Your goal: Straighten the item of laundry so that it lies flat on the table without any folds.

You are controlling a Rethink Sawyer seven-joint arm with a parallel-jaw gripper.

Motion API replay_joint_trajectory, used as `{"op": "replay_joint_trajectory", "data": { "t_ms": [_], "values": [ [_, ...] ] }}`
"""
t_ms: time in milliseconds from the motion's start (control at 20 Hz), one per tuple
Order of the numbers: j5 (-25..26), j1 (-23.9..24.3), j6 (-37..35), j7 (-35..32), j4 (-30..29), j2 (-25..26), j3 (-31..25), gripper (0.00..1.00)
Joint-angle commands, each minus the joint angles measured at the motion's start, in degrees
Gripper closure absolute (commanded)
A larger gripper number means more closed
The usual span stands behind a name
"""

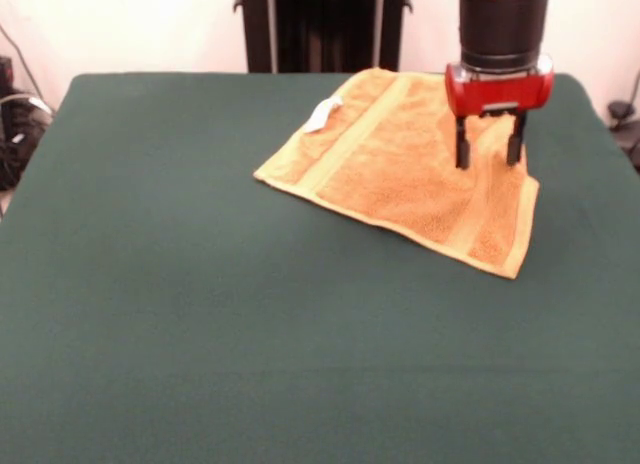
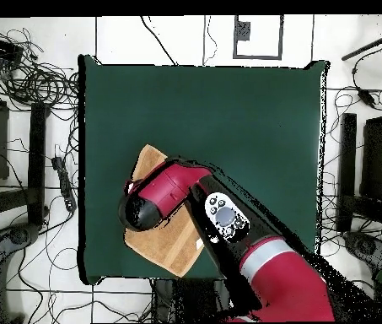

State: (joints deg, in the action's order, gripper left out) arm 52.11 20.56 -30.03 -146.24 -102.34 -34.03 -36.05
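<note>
The item of laundry (image 1: 400,174) is an orange-tan towel spread at the far right of the table (image 1: 200,304), skewed to its edges. It has paler bands, and a small white tag (image 1: 323,114) at its far left edge. My gripper (image 1: 489,154) hangs straight down over the towel's right part, open, with its two black fingertips (image 1: 462,159) at or just above the cloth and nothing held between them. In the overhead view the red arm (image 2: 164,194) covers the middle of the towel (image 2: 169,249) and hides the gripper. The table's green cloth (image 2: 228,118) fills the rest.
The towel's right corner lies well inside the table's right edge (image 1: 590,164) in the front view. Cables (image 2: 34,80) and dark stands (image 2: 346,169) crowd the floor around the table in the overhead view.
</note>
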Motion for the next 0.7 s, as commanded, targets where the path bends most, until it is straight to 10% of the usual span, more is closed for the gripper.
{"op": "replay_joint_trajectory", "data": {
  "t_ms": [50, 700],
  "values": [
    [-2.5, -1.0, -13.4, 15.8, 0.5, -0.5, 0.7, 0.00],
    [-1.4, 7.0, -13.1, 21.1, -6.4, -5.1, -1.6, 0.00]
  ]
}}
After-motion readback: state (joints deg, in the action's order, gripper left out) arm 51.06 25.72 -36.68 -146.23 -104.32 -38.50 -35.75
